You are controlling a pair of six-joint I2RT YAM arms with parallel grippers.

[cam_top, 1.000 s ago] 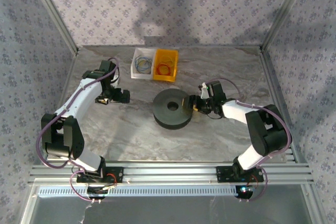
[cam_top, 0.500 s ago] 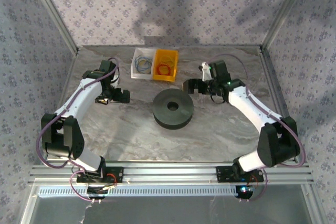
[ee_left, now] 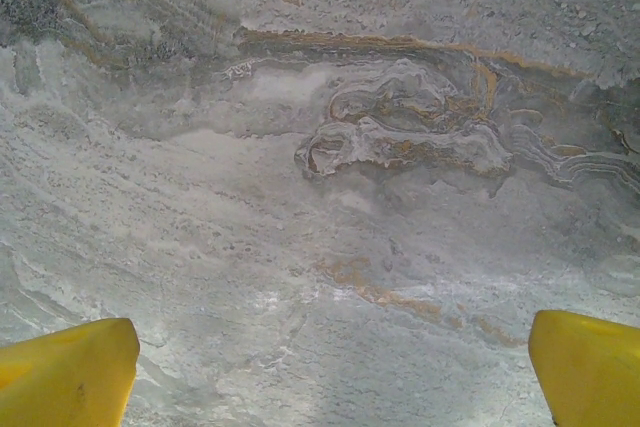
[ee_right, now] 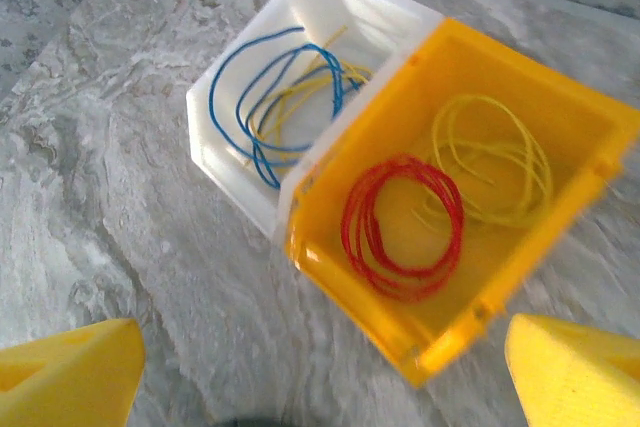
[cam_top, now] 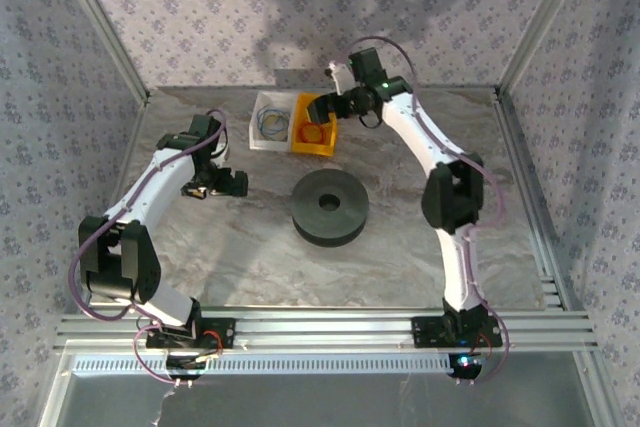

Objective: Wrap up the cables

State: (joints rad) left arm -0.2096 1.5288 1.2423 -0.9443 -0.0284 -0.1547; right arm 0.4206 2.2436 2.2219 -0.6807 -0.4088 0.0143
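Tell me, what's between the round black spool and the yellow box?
Nothing but bare marble tabletop lies between the spool and the yellow bin, seen in the top view.

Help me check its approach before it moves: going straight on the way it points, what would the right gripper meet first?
Probably the yellow bin, at its near wall, or the red cable coil just inside. Depth is unclear; the open right gripper might instead reach the table just short.

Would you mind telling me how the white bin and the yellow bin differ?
The white bin holds a blue coil with yellow wire; the yellow bin holds a red coil and a yellow coil. The white bin stands left of the yellow bin in the top view. Both are open-topped and stand side by side, touching.
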